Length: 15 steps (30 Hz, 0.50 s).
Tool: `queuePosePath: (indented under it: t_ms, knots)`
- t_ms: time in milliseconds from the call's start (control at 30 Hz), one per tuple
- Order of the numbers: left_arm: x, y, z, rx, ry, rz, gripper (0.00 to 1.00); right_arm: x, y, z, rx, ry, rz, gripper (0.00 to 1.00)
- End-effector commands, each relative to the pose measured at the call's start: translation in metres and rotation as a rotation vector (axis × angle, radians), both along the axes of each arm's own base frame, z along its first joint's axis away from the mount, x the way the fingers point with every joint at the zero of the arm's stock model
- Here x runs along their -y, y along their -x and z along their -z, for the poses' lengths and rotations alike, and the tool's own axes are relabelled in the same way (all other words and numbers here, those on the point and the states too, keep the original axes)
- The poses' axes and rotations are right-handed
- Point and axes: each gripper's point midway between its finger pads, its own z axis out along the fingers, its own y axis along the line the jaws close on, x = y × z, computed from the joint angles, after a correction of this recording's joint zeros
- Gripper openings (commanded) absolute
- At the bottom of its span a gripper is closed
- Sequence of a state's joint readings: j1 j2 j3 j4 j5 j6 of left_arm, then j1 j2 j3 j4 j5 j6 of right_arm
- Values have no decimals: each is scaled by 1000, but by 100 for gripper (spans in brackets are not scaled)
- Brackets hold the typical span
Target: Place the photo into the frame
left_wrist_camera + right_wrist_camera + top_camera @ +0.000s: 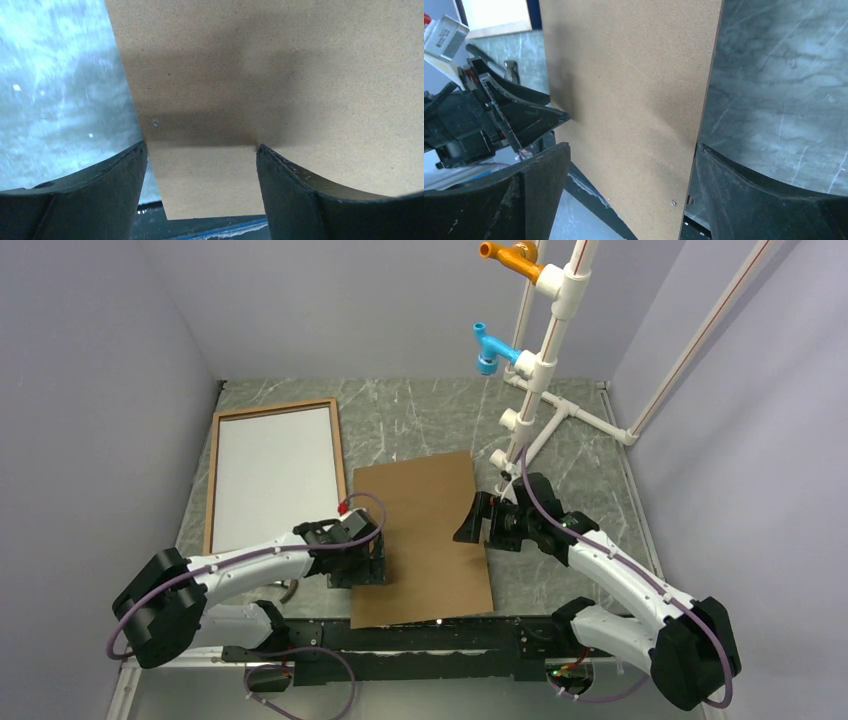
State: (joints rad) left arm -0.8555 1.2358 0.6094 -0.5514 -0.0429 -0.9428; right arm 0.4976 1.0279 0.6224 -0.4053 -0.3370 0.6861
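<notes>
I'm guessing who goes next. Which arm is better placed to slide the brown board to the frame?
Probably left: the left claw, open, is at the edge of the board beside the frame; the right claw sits farther away.

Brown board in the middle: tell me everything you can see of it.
The backing board is a thin, plain brown rectangle, fibreboard by its look, with a small round mark near one edge. It lies slightly skewed on the marble-look table, right of the frame. The open left gripper straddles its left edge, the open right gripper its right edge.
</notes>
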Motion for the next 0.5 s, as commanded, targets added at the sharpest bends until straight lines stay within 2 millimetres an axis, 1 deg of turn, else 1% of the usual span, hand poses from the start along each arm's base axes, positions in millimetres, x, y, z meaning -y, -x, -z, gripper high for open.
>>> queuePosePath:
  t_ms: [0, 100, 200, 267, 333, 400, 467]
  knots:
    - [25, 8, -20, 11, 91, -22, 81, -14, 35, 6, -86, -111, -109, 95]
    - [20, 16, -25, 8, 37, -37, 80, -6, 46, 27, -128, -73, -107, 95]
    - [16, 22, -31, 14, -11, -42, 80, 10, 49, 46, -151, 22, -70, 96]
    - [10, 25, -31, 10, -47, -57, 82, 23, 46, 55, -147, 106, -41, 98]
    - [5, 25, -32, 13, -66, -72, 86, 31, 39, 59, -127, 163, -9, 99]
    - [5, 22, -30, 29, -60, -62, 91, 33, 30, 59, -106, 184, 3, 100]
    - [2, 19, -25, 17, -48, -68, 92, 33, 24, 61, -102, 198, 9, 100]
